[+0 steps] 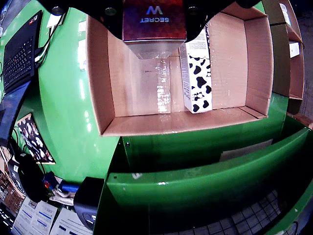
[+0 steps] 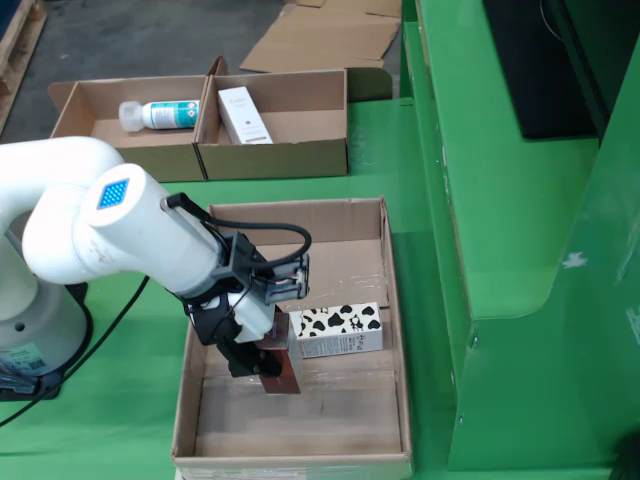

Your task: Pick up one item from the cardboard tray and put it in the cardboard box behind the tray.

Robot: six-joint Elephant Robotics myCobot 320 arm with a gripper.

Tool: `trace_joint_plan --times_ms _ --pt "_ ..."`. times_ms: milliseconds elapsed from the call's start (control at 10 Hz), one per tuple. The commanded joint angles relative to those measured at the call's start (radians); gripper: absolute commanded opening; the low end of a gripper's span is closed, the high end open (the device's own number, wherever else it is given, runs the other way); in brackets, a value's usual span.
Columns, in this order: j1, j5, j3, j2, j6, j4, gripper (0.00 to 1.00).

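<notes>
The white arm (image 2: 120, 235) is seen bent low over the large cardboard box (image 2: 385, 300) in the fixed view. The gripper (image 2: 262, 362) is closed on one brown carton (image 2: 283, 372), printed "SECRET W" in the wrist view (image 1: 154, 19), held above the box floor. One cow-patterned carton (image 2: 341, 331) is lying inside, near the box's right wall. Behind, a two-compartment cardboard tray (image 2: 275, 160) is seen: one white bottle (image 2: 160, 114) in the left compartment, one white carton (image 2: 244, 115) in the right.

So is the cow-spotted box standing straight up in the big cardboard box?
No, the cow-spotted box lies on its side on the cardboard box floor.
</notes>
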Motion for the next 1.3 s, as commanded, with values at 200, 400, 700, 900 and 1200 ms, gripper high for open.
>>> trace_joint_plan --times_ms 200,400,700,900,1200 --pt "0.018 0.001 0.79 -0.159 0.017 -0.404 0.0" --pt "0.032 -0.02 0.79 -0.16 0.026 -0.32 0.0" --pt "0.072 -0.144 0.79 -0.15 0.042 0.034 0.0" --pt "0.078 -0.168 0.79 -0.131 0.039 0.065 0.0" --pt "0.086 -0.199 0.79 -0.127 0.036 0.102 0.0"
